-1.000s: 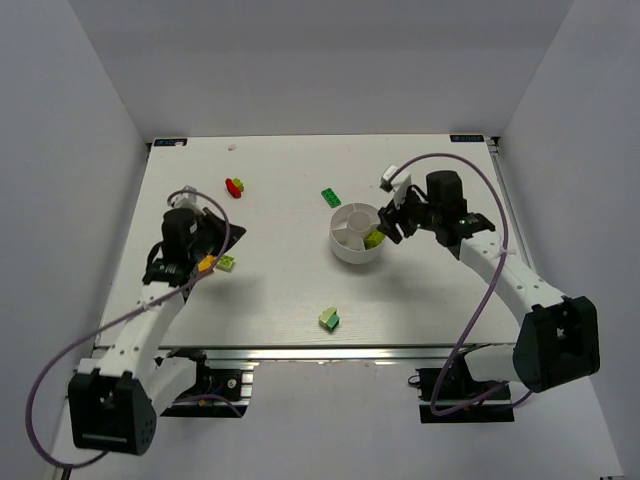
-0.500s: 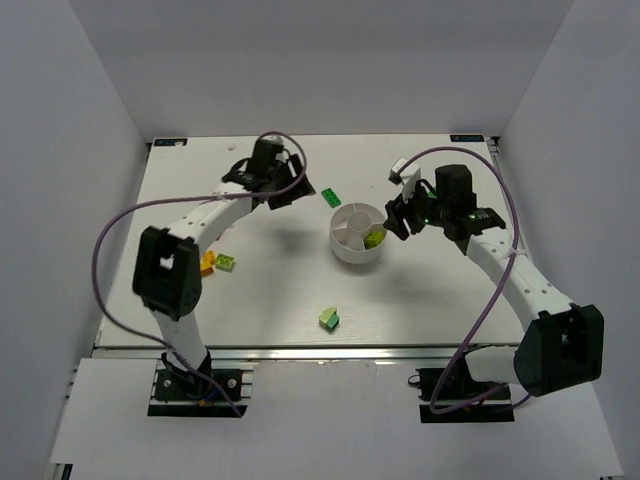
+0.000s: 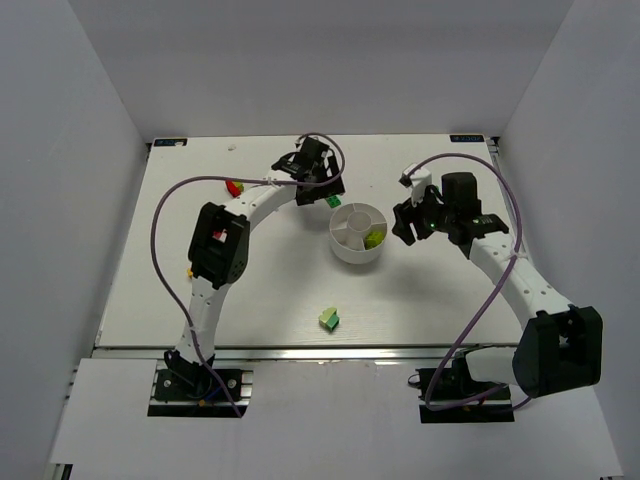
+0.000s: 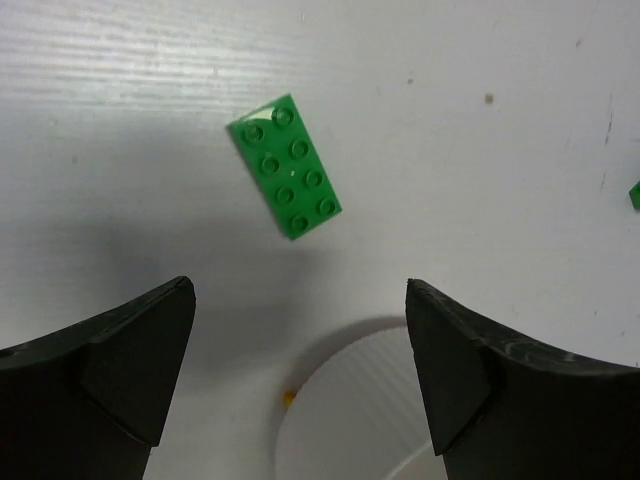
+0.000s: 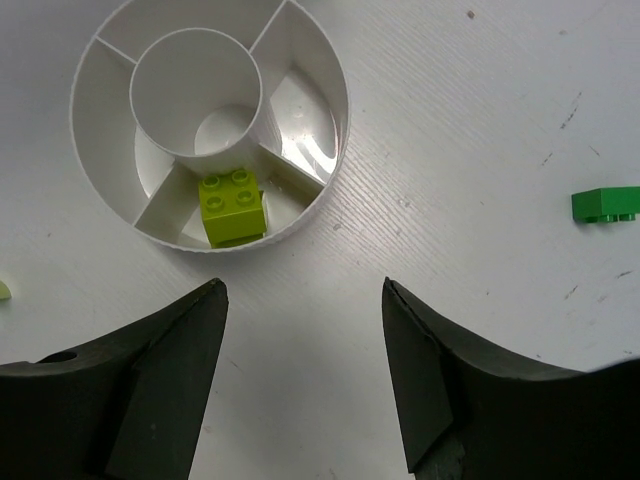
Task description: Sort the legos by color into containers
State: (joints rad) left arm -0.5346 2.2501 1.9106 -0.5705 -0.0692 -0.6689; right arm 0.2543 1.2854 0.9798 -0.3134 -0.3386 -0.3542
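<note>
Left pincer [image 4: 298,320] wide open, empty, above desk [image 4: 520,150]. Green brick [image 4: 285,167] lies at 12 o'clock, long axis 11-to-5, just beyond dish [image 4: 345,405]; left arm nearer.

No legible text or numbers anywhere, small blue tags [image 3: 168,141] at the counter's [image 3: 270,290] far corners too small to read, studs of the green lego [image 4: 286,166] too blurred for lettering.

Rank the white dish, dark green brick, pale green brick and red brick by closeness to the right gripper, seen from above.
1. White dish, just left of the right gripper.
2. Dark green brick, beyond the dish.
3. Pale green brick, near the front edge.
4. Red brick, far left.
</note>
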